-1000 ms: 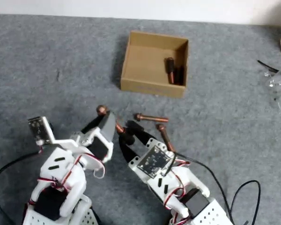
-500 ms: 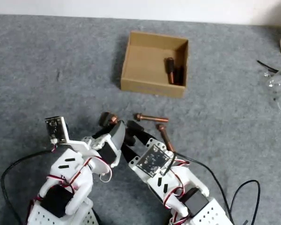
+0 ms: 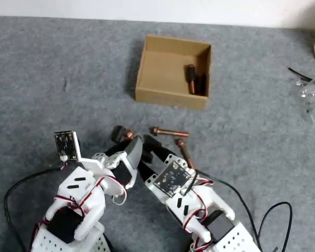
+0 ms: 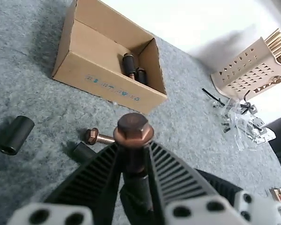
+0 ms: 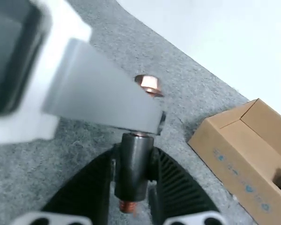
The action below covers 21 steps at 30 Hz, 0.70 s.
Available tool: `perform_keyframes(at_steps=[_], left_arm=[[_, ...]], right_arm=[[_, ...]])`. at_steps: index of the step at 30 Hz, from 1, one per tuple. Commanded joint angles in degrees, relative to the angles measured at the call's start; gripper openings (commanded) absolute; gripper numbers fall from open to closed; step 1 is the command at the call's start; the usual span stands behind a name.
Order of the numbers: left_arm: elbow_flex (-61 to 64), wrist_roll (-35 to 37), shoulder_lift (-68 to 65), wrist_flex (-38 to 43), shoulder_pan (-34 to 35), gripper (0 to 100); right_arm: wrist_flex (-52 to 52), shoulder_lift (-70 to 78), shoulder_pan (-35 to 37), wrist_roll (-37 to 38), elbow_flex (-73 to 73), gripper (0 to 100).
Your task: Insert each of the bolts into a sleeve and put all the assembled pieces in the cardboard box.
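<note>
Right wrist view: bolt [image 5: 149,84] mostly hidden inside sleeve [image 5: 133,164]

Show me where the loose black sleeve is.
In the high view the loose sleeve lies on the carpet, just left of the copper bolt head, in front of the cardboard box.

Both arms' jaws meet beside two loose bolts [image 3: 169,132], while the cardboard box [image 3: 170,97] holds assembled pieces [image 3: 191,79].
</note>
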<state>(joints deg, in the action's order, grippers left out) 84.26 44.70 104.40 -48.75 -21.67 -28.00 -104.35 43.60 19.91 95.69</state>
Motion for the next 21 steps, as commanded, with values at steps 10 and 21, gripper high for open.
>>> perform_keyframes(at_steps=[10,21], left_arm=[[-2.77,8.44,0.31,1.41,21.85,48],[1.8,-5.54,0.04,1.05,26.33,38]], right_arm=[[0.31,-0.92,-2.86,0.62,6.64,0.5],[0.4,-0.92,-5.49,0.62,6.73,0.5]])
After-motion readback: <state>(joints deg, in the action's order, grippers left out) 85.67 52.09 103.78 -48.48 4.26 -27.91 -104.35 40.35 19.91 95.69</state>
